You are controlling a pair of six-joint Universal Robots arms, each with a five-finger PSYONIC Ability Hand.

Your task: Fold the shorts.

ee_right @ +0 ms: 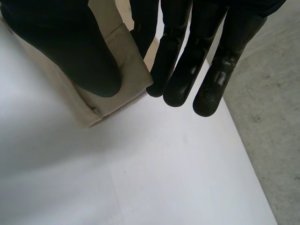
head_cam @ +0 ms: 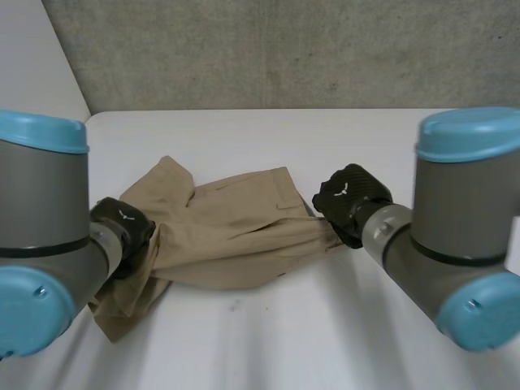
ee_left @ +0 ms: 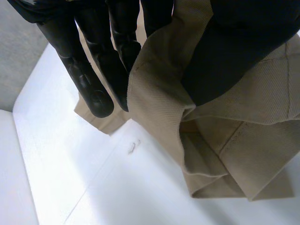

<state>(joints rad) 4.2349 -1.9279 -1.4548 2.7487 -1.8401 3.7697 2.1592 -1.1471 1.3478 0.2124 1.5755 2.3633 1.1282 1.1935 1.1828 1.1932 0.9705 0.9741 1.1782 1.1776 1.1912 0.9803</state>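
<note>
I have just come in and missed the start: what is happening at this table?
A two-armed robot is working on tan shorts on a white table. The left hand pinches one end of the cloth, the right hand pinches a hemmed edge at the other end. The shorts lie rumpled between them, not yet neatly folded.

- Shorts (head_cam: 236,236): lying crumpled on the worktop (head_cam: 325,349), stretched between the two hands.
- Left hand (head_cam: 122,223): at one end of the shorts. An edge of the cloth sits between its thumb and fingers (ee_left: 93,89). More cloth is bunched in folds under the palm, down on the worktop, and bare worktop lies past the fingertips.
- Right hand (head_cam: 351,199): at the opposite end of the shorts. A hemmed edge sits between its thumb and fingers (ee_right: 183,79), and bare worktop lies beyond the fingertips.
- Wall (head_cam: 284,49): behind the worktop, beyond both hands.
</note>
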